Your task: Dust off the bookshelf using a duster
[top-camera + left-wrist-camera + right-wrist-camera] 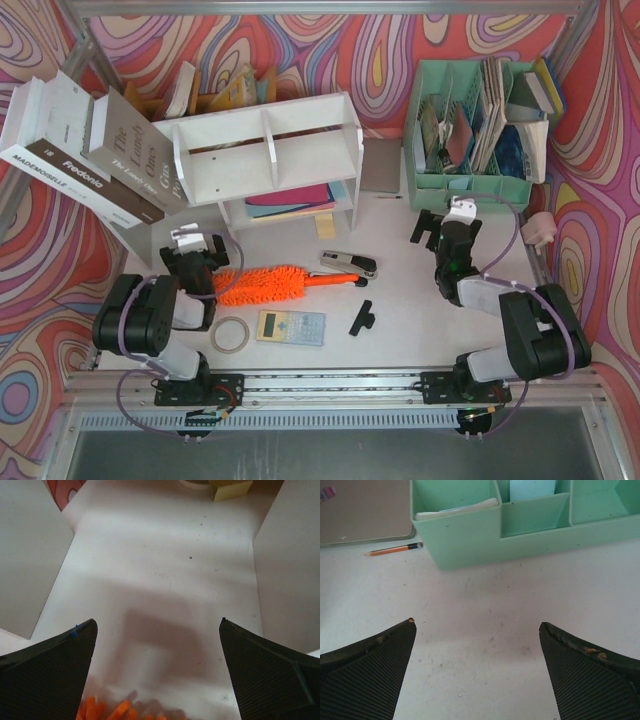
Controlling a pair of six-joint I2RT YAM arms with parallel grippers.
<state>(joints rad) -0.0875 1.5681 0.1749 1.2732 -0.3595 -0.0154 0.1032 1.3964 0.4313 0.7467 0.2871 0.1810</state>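
Note:
The white bookshelf [265,150] stands at the back left with coloured folders in its lower tier. On the table in front of it lies the orange duster [262,285], fluffy head to the left, handle [335,281] pointing right. My left gripper [198,260] hovers just left of the fluffy end, open. In the left wrist view its jaws [157,621] stand wide apart over bare table, with a few orange duster fibres [107,711] at the bottom edge. My right gripper [445,232] [477,623] is open above bare table in front of the green organizer, holding nothing.
Large books [90,150] lean at the left of the shelf. A mint-green file organizer [480,120] [470,540] stands back right, a pencil [395,549] beside it. A stapler [348,264], black clip [361,318], calculator [291,327], tape roll [230,335] and yellow pad [326,225] lie around the duster.

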